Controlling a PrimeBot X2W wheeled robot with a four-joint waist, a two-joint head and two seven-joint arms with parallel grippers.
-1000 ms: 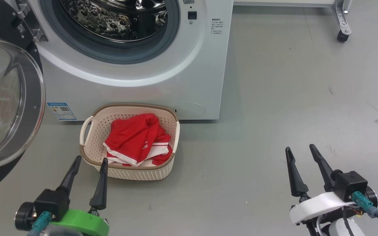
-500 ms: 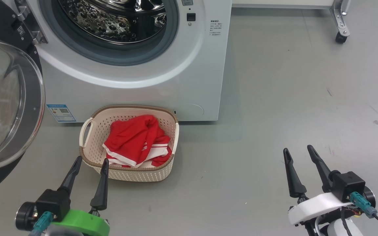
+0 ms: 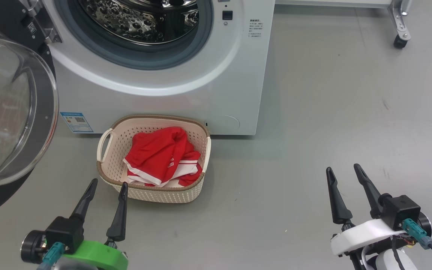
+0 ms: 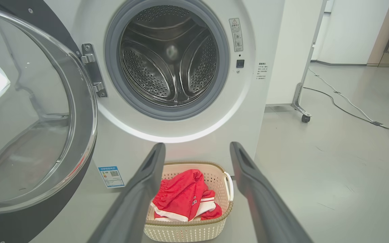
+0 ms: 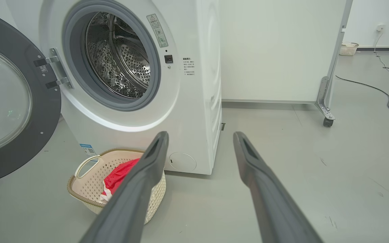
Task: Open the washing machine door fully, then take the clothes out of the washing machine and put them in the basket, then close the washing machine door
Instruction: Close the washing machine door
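At lower centre, the basket [image 3: 156, 195] holds the red clothes [image 3: 159, 155] before the washing machine [image 3: 163, 93]. The washing machine door [image 3: 13, 112] stands open, far left. Both the left tool [image 3: 109, 183] and right tool [image 3: 343, 167] gape wide, empty.

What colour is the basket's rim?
Brown, woven-look; the basket is cream. Best in the head view.

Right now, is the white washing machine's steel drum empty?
Empty: bare perforated steel drum; red striped clothes lie in the cream plastic basket.

The washing machine door [image 3: 9, 108] ran off the head view's left edge; the printed label [image 3: 254, 29] was too small to read.
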